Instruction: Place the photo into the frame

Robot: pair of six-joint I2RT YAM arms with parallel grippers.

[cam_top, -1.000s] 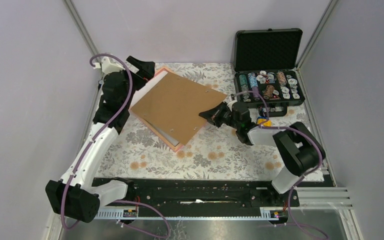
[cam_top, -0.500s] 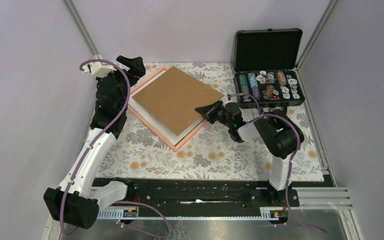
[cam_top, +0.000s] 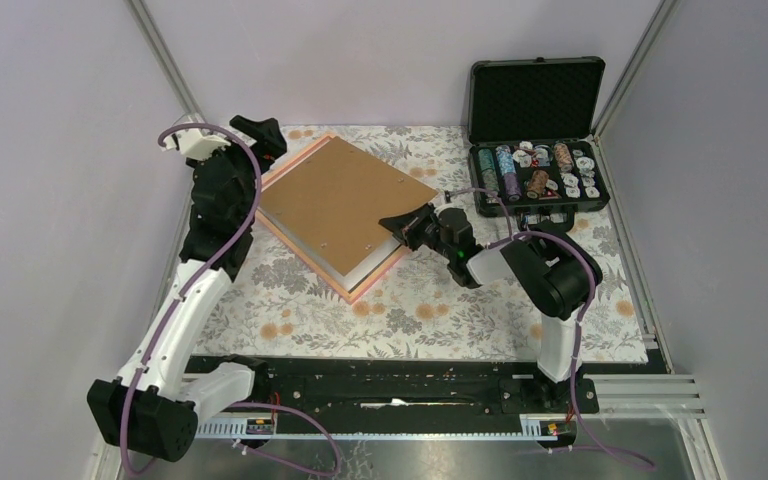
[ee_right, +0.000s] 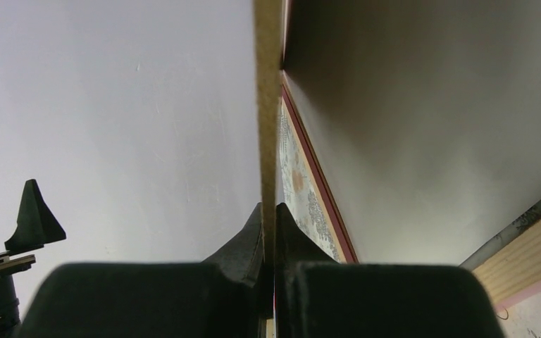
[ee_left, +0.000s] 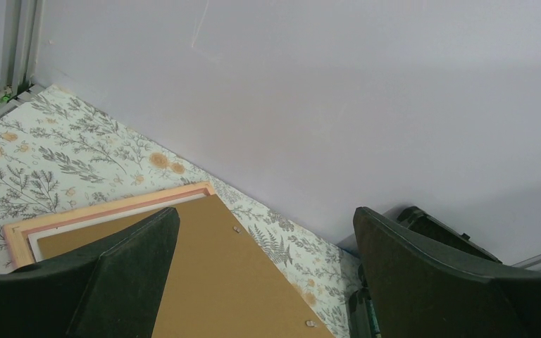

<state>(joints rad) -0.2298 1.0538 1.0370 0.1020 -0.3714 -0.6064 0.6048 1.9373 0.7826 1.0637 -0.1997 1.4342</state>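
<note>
The pink frame lies at the table's far left, its corner showing in the left wrist view. On it lies the photo, only a strip of its white back showing. The brown backing board covers most of both, lifted slightly at its near right edge. My right gripper is shut on that edge; the right wrist view shows the board edge-on between the jaws, with the photo's pale back beneath. My left gripper hangs open over the frame's far left corner, holding nothing.
An open black case full of poker chips stands at the back right, close behind the right arm. Grey walls close in the flowered table on three sides. The left arm reaches along the left wall.
The right gripper has carried the board's edge left and back, so the board now sits more squarely over the frame. The left gripper drew back to the left corner.
</note>
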